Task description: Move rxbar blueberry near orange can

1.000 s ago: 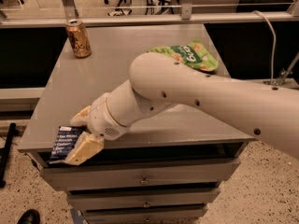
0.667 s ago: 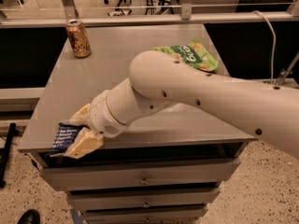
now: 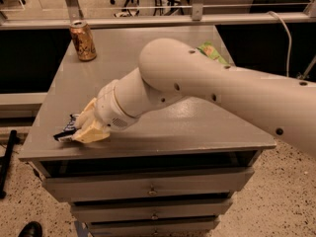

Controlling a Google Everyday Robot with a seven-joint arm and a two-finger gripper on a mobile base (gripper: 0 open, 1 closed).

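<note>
The gripper (image 3: 85, 128) has closed its fingers on the snack bar (image 3: 65, 131) at the near corner of the surface (image 3: 197, 127) — grasp made, carry pending; the can (image 3: 83, 41) stands well apart.

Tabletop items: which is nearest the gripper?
The rxbar blueberry, at the gripper by the front-left edge; orange can stands far back, green bag behind the arm.

Arm outstretched, claw (image 3: 77, 131) low left, perhaps tilted
</note>
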